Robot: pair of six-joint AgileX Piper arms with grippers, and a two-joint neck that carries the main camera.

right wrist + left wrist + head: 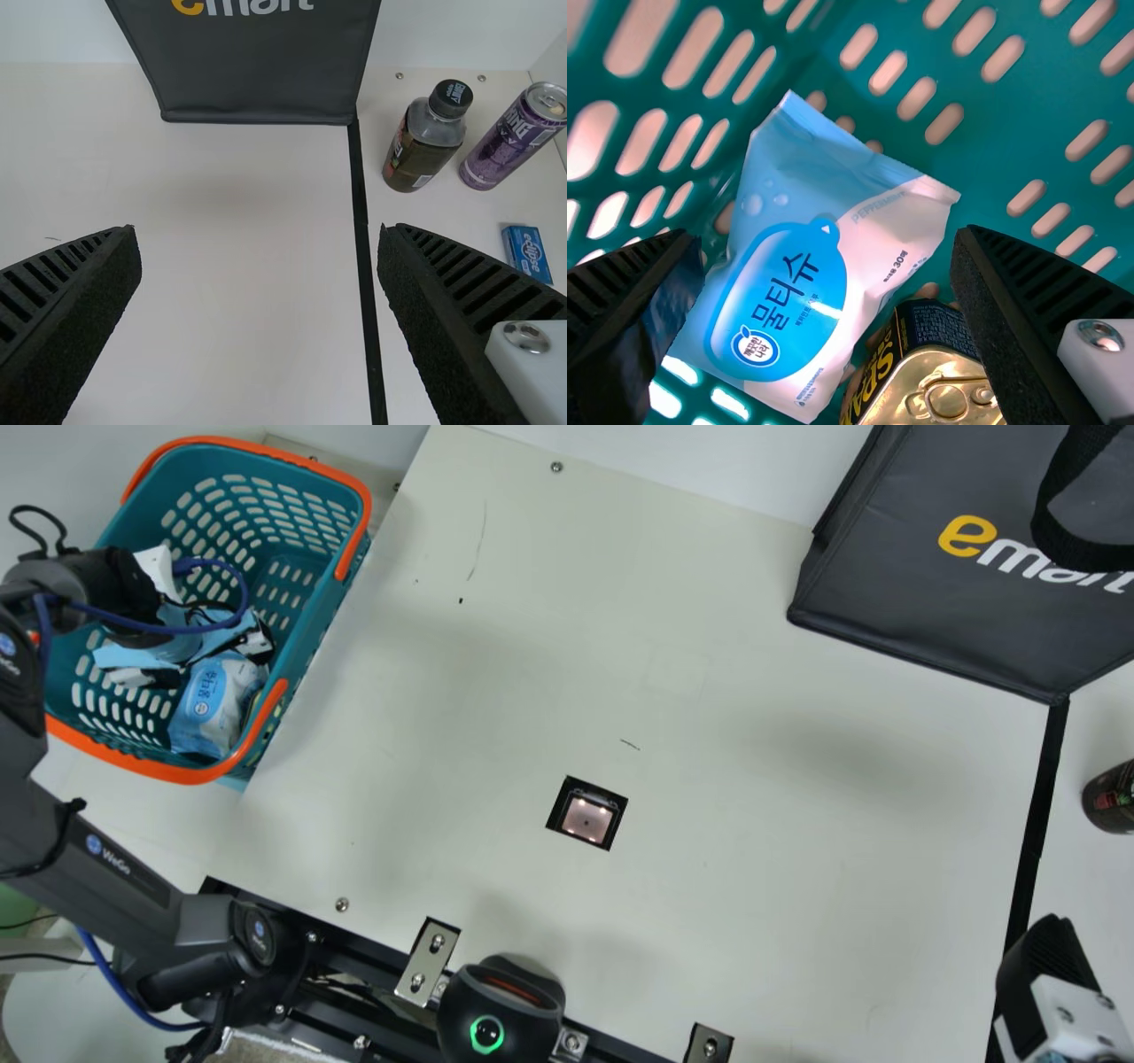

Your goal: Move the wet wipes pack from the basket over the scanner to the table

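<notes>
Fingers apart, the left gripper (205, 657) is inside the basket (306, 615) in the main view; the right gripper (1047, 961) is well apart from it. Left wrist view: wet wipes pack (797, 266) inside the basket, beside a can (935, 381). Right wrist view: fingers (80, 301) spread open.

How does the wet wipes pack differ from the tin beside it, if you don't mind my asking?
The wet wipes pack is a soft pouch, while the tin is rigid with a ring pull. The pack is light blue and white; the tin is gold with a dark label. Both are in the basket.
</notes>
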